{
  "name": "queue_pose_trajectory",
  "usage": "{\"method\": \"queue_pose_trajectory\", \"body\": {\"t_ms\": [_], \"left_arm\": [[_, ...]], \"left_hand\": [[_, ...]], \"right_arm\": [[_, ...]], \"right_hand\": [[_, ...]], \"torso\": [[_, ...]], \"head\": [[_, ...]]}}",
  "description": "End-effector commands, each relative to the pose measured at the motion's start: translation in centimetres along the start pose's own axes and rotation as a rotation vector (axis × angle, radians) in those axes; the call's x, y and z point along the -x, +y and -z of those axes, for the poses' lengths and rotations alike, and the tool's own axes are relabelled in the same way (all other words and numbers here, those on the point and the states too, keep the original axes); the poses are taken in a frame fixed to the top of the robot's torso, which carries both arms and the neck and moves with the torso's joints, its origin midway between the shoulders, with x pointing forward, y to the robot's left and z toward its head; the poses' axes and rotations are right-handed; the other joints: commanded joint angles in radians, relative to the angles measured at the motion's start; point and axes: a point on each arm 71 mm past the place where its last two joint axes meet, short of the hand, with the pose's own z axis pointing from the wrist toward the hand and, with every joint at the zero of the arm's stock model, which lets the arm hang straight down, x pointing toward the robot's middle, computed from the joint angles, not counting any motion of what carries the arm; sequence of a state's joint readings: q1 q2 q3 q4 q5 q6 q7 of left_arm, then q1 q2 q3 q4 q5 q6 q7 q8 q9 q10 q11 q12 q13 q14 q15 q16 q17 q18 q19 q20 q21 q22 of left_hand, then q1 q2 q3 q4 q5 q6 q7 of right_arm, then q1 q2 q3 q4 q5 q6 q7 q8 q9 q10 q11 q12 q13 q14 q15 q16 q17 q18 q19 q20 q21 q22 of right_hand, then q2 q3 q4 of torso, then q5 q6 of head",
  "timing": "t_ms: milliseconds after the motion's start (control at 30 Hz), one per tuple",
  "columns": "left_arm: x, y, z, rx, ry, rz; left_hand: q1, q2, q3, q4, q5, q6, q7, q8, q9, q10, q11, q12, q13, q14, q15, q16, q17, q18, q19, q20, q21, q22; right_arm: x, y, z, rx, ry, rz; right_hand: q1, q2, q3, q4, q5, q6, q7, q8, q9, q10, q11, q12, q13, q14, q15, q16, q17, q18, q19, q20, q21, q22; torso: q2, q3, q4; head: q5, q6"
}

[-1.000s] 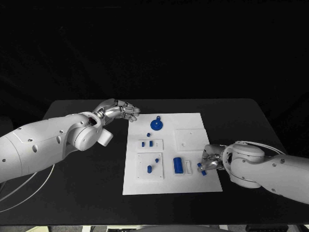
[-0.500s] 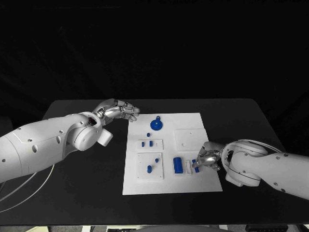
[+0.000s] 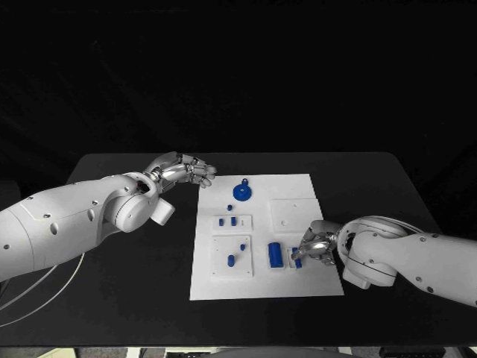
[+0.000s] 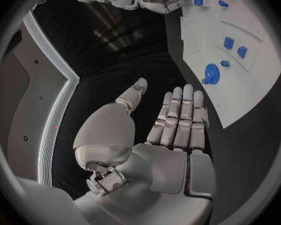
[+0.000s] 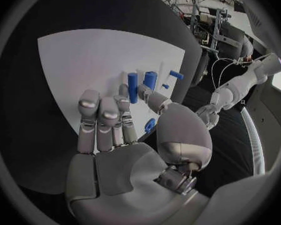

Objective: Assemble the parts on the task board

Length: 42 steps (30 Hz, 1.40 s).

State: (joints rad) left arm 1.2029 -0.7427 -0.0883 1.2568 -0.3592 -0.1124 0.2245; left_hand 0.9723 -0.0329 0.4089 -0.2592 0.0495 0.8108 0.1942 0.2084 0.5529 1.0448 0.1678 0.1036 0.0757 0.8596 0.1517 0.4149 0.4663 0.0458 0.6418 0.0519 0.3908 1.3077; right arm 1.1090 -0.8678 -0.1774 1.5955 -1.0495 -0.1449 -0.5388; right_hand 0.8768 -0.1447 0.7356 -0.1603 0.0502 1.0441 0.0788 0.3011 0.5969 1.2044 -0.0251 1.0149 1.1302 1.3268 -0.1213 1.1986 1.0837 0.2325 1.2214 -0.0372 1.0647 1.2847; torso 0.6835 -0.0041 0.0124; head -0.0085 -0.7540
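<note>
Task board lies mid-table as the right hand pinches a small blue part at its right side. Beyond the board's far left corner, the left hand hovers, fingers loosely apart and holding nothing.

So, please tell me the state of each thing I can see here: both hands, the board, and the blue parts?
Left hand: empty, fingers straight and apart, beside the board's far left corner.
Right hand: over the board's right side, pinching a small blue part.
Board: flat on the table.
Round blue part: resting on the board's far end.
Blue cylinder: lying on the board.
</note>
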Motion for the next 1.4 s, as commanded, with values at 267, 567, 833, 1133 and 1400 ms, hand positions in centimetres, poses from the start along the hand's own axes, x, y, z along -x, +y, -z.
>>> {"method": "queue_pose_trajectory", "body": {"t_ms": [267,567,833,1133,1400], "left_arm": [[-0.20,-0.14,-0.03,-0.008,0.013,0.008],[-0.44,-0.22,0.01,-0.009,0.020,0.010],[-0.41,-0.22,0.02,-0.010,0.019,0.010],[-0.33,-0.19,0.04,-0.009,0.018,0.010],[-0.30,-0.18,0.04,-0.009,0.017,0.009]], "left_hand": [[-0.004,0.006,0.003,0.001,0.002,-0.005,-0.002,0.003,-0.001,0.002,0.004,0.007,-0.001,0.004,0.001,-0.006,0.001,0.013,0.005,0.000,-0.007,0.010],[-0.004,0.006,0.002,0.001,0.002,-0.005,-0.001,0.004,-0.001,0.002,0.004,0.007,-0.001,0.004,0.001,-0.007,0.002,0.012,0.005,0.000,-0.007,0.011],[-0.005,0.006,0.002,0.001,0.002,-0.005,-0.001,0.004,-0.002,0.002,0.004,0.007,-0.001,0.004,0.001,-0.007,0.002,0.012,0.005,0.000,-0.007,0.011],[-0.005,0.005,0.002,0.001,0.002,-0.005,-0.001,0.004,-0.002,0.002,0.004,0.007,-0.001,0.004,0.001,-0.007,0.003,0.012,0.005,0.000,-0.008,0.011],[-0.005,0.006,0.002,0.001,0.002,-0.005,-0.001,0.004,-0.002,0.002,0.004,0.007,-0.002,0.004,0.001,-0.008,0.003,0.012,0.005,0.000,-0.008,0.012]], "right_arm": [[-0.16,0.47,-0.57,0.001,0.017,0.012],[-0.26,0.51,-0.77,-0.003,0.028,0.020],[-0.23,0.37,-0.89,-0.011,0.033,0.028],[-0.28,0.51,-1.03,-0.010,0.034,0.039],[-0.31,0.69,-1.03,-0.001,0.028,0.040]], "right_hand": [[-0.015,-0.002,-0.002,0.003,-0.001,0.004,0.004,-0.001,-0.001,-0.001,-0.003,0.004,-0.001,-0.001,-0.007,0.003,-0.001,0.029,0.006,0.001,-0.003,-0.002],[-0.020,0.000,-0.003,0.004,-0.001,0.003,0.004,-0.002,-0.001,-0.002,-0.003,0.004,-0.001,-0.002,-0.008,0.003,-0.001,0.029,0.006,0.000,-0.003,-0.003],[-0.022,-0.001,-0.004,0.004,-0.001,0.003,0.004,-0.003,-0.001,-0.002,-0.003,0.003,-0.001,-0.002,-0.008,0.003,-0.002,0.029,0.006,0.000,-0.004,-0.003],[-0.026,-0.004,-0.005,0.003,-0.002,0.002,0.005,-0.004,-0.002,-0.004,-0.002,0.003,-0.001,-0.002,-0.008,0.002,-0.002,0.029,0.005,-0.001,-0.004,-0.003],[-0.051,-0.035,-0.018,0.014,-0.002,-0.002,0.006,-0.008,-0.003,-0.008,-0.001,0.002,-0.001,-0.003,-0.007,0.001,-0.003,0.029,0.005,-0.002,-0.006,-0.005]], "torso": [[0.001,0.0002,-0.0002],[0.001,-0.0002,-0.0003],[0.000,-0.0002,-0.0006],[0.000,0.0003,0.0000],[0.000,0.0000,-0.0002]], "head": [[0.003,0.000],[0.006,-0.002],[0.007,-0.003],[0.008,-0.004],[0.008,-0.005]]}}
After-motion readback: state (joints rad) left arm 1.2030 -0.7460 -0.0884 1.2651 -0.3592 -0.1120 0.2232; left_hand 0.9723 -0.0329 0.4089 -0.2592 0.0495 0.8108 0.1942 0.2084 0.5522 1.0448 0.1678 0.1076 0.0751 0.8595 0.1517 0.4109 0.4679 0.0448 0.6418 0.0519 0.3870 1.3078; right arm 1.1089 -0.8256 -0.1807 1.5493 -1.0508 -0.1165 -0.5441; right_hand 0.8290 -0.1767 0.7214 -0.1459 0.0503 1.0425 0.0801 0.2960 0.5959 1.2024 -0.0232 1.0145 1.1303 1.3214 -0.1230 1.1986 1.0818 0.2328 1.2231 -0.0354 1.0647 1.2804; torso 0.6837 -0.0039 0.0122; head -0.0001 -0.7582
